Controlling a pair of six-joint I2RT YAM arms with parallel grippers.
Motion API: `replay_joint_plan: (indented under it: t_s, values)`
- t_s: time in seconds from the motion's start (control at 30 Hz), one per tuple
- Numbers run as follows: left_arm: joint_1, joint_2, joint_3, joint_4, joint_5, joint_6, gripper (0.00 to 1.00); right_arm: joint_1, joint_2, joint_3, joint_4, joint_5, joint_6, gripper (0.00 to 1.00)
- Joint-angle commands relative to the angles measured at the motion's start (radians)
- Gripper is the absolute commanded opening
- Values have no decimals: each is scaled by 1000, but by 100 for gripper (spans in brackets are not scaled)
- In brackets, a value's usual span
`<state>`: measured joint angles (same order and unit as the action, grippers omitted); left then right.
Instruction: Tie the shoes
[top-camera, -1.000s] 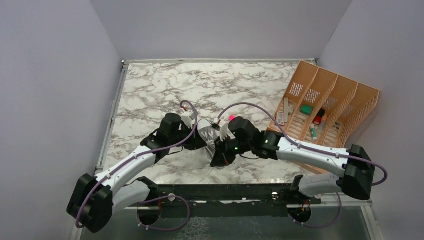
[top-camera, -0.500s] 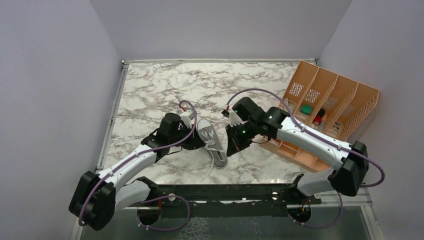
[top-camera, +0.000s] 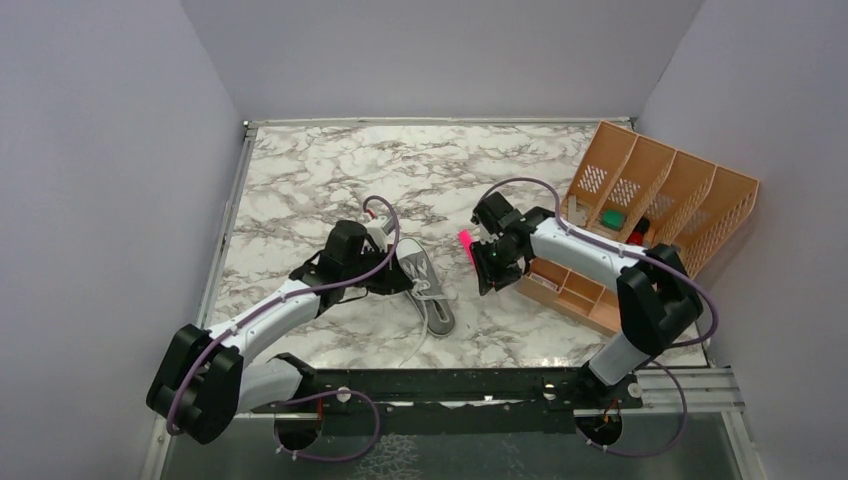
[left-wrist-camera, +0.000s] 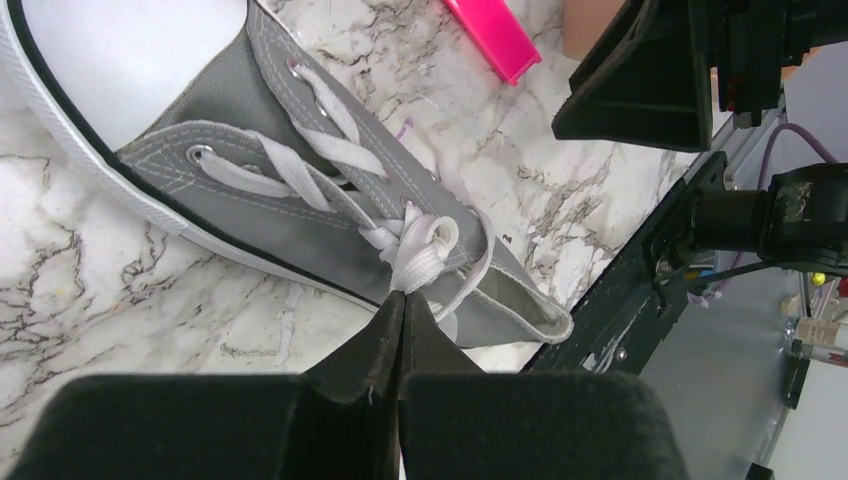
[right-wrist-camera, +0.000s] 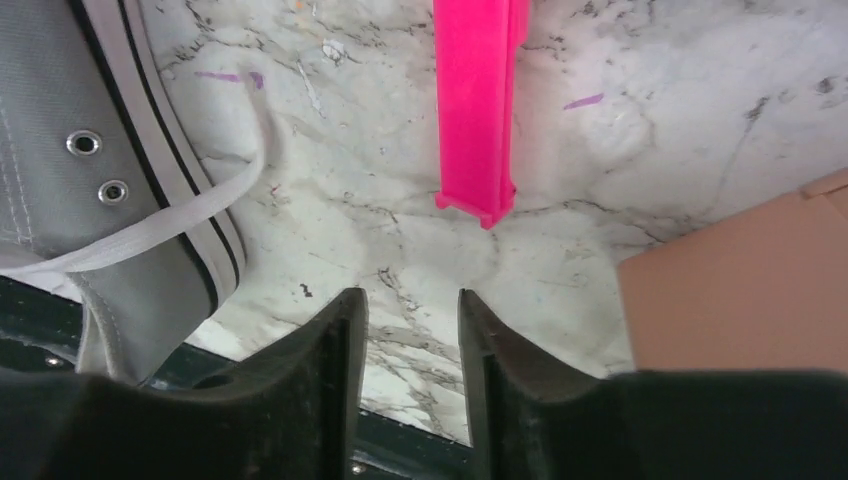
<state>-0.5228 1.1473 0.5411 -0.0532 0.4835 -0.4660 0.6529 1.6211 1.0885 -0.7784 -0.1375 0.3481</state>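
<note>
A grey canvas sneaker (top-camera: 425, 285) with white sole lies on the marble table, heel toward the near edge; it also shows in the left wrist view (left-wrist-camera: 330, 180) and the right wrist view (right-wrist-camera: 70, 160). Its white laces (left-wrist-camera: 420, 245) bunch into a knot near the top eyelets. My left gripper (left-wrist-camera: 402, 298) is shut on a loop of that lace beside the shoe's left side (top-camera: 392, 276). One loose lace end (right-wrist-camera: 170, 225) trails over the sole. My right gripper (right-wrist-camera: 410, 300) is open and empty, hovering right of the shoe (top-camera: 487, 272), apart from it.
A pink bar (top-camera: 466, 245) lies on the table by my right gripper, also in the right wrist view (right-wrist-camera: 475, 100). An orange slotted organizer (top-camera: 640, 215) with small items stands at the right. The black table rail (top-camera: 450, 385) runs along the near edge.
My right arm has let go of the lace and swung right and back, away from the shoe, uncovering it. My left gripper stays at the shoe holding the lace.
</note>
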Motion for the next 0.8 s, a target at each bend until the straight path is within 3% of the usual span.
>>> replay_joint_plan:
  t_s: [0.0,0.1,0.17,0.4,0.6,0.77]
  values:
    - [8,9,53,2,28,26,0,2,-154,-30,114,100,-143,51]
    - [12,5,55,4,26,21,0,3,-295,-104,303,-110,-390,76]
    - [16,11,57,8,31,23,0,4,-308,-124,399,-289,-523,78]
    - [19,26,50,26,50,8,0,4,-241,-214,642,-618,-968,69]
    - [20,1,23,48,44,-19,0,32,-115,-181,606,-694,-1042,58]
    - [20,-1,22,47,33,-24,0,53,-102,-278,797,-639,-978,50]
